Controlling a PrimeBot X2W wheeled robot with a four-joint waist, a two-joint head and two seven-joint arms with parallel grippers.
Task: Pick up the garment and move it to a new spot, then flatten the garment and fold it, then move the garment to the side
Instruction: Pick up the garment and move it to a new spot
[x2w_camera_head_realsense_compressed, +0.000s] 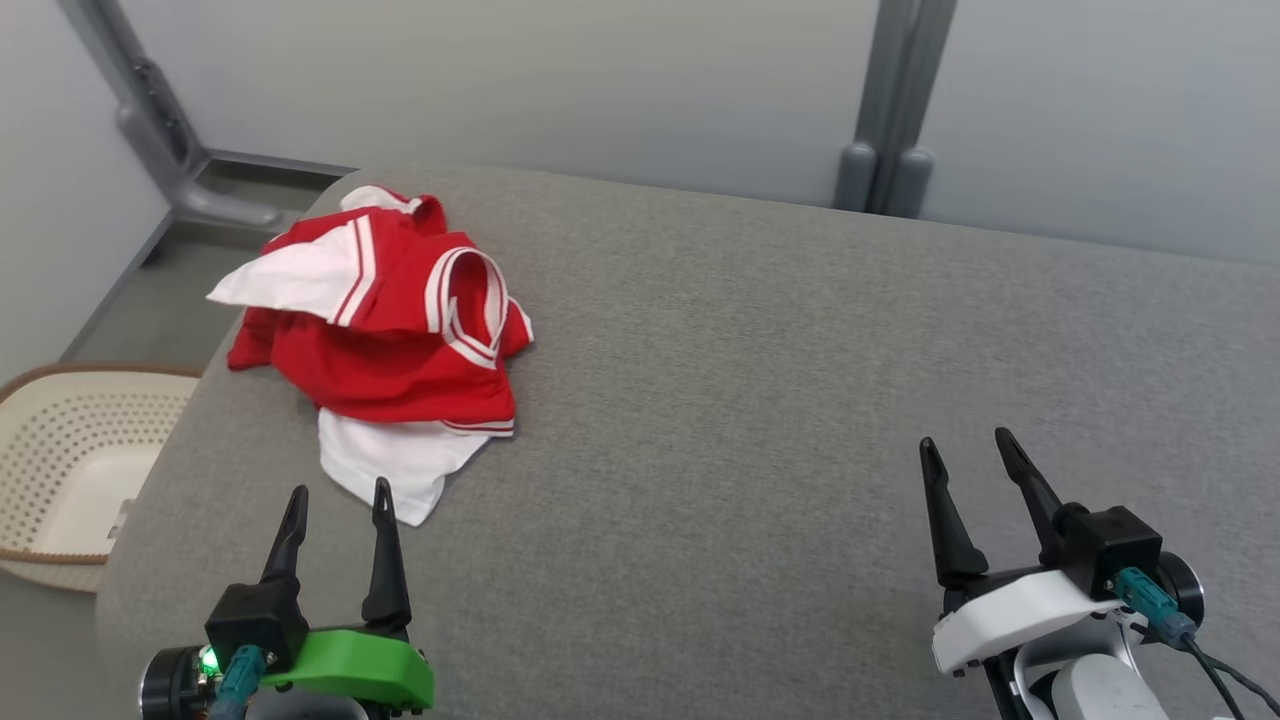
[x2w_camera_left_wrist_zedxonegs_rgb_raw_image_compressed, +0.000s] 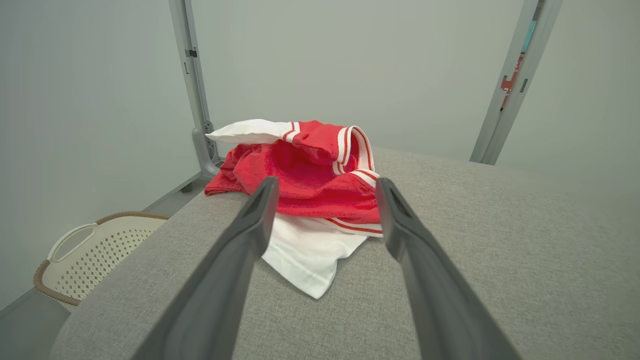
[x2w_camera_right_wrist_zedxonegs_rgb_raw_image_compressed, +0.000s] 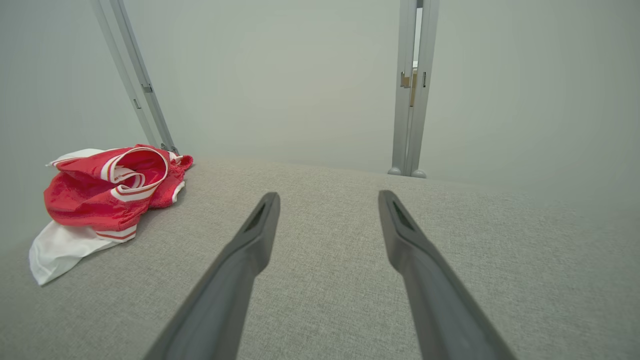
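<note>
Left fingers (x2w_camera_head_realsense_compressed: 385, 550), spread empty, face the garment (x2w_camera_head_realsense_compressed: 385, 350) just ahead; right fingers (x2w_camera_head_realsense_compressed: 945, 530) also spread.

The garment (x2w_camera_head_realsense_compressed: 385, 330) lies heaped on the desk (x2w_camera_head_realsense_compressed: 760, 380) at its far left, near the left edge. A basket (x2w_camera_head_realsense_compressed: 50, 440) stands on the floor (x2w_camera_head_realsense_compressed: 150, 310) left of the desk. The left pincer (x2w_camera_head_realsense_compressed: 340, 487) sits just before the garment, and the right pincer (x2w_camera_head_realsense_compressed: 965, 437) is at the near right, well apart from it.
</note>
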